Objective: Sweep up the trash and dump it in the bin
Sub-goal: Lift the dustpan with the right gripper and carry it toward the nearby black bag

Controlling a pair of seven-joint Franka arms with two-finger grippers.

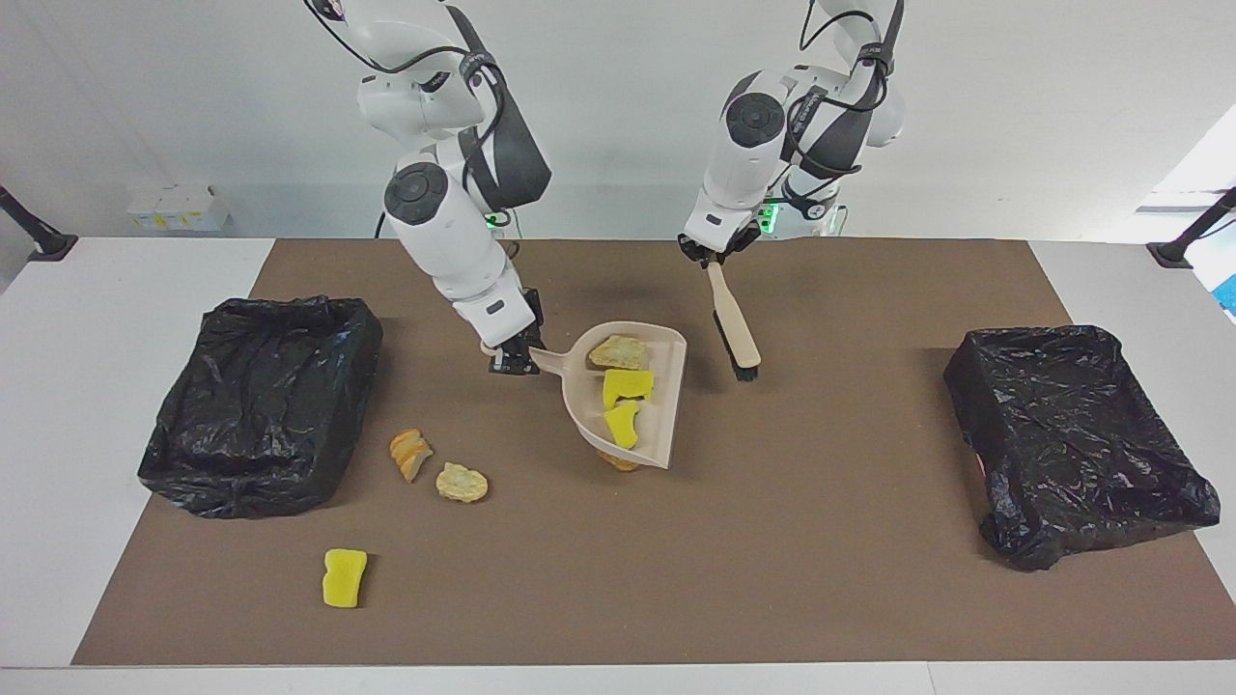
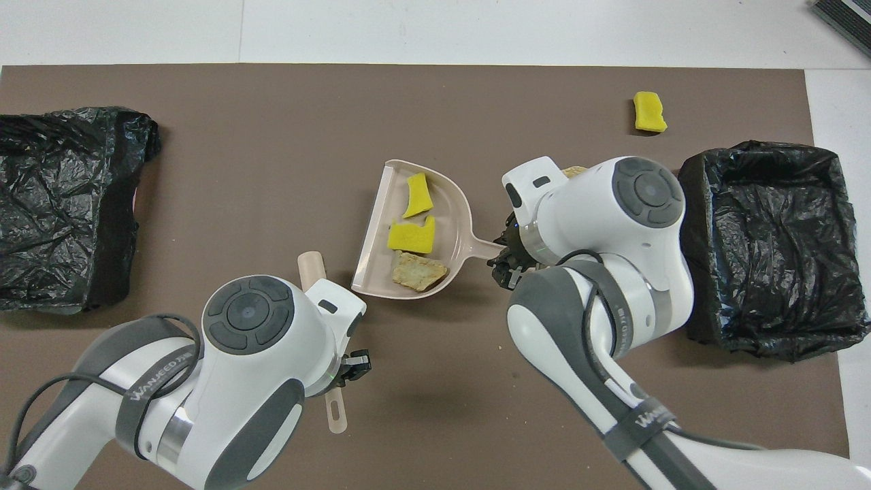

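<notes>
The right gripper point(image 1: 512, 359) holds the dustpan point(image 1: 666, 405) by its handle. Three scraps point(image 1: 628, 384) lie in the pan. The left gripper point(image 1: 713, 253) grips the brush point(image 1: 734, 328). Three more scraps point(image 1: 461, 482) lie near the bin point(image 1: 261, 405) at the right arm's end.

A brown mat point(image 1: 821, 579) covers most of the white table point(image 1: 97, 386), which shows as a pale border along the bottom and both sides of the facing view. In the overhead view the mat point(image 2: 272, 116) fills nearly the whole frame, with the table point(image 2: 476, 30) as a strip across the top. At the upper left of the facing view, small white boxes point(image 1: 179, 208) sit against the white wall point(image 1: 618, 116). A black stand point(image 1: 34, 232) leans in at the left edge, and another point(image 1: 1193, 236) at the right edge. A dark ribbed object point(image 2: 844, 17) cuts the upper right corner of the overhead view.
</notes>
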